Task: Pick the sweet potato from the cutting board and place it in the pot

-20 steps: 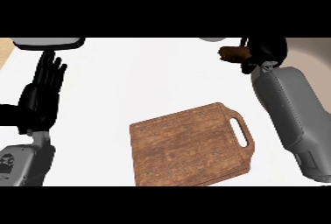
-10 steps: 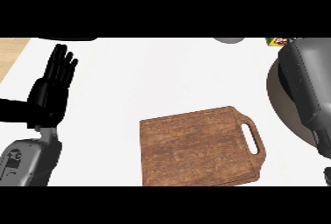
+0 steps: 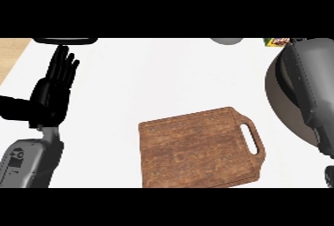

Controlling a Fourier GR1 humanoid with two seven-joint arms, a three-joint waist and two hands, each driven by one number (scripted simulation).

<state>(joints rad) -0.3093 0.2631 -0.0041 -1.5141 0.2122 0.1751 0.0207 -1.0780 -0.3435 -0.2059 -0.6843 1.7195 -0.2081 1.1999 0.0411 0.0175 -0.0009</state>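
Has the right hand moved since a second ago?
Yes. A second ago it was holding something near the top right of the view; now it is out of view, and only its grey forearm shows at the right edge over the pot rim.

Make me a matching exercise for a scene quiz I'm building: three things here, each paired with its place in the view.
Things:
1. cutting board
2. left robot hand
3. right forearm

Places:
A. right edge
B. left side, fingers up
C. lower centre

Pairs: 1-C, 2-B, 3-A
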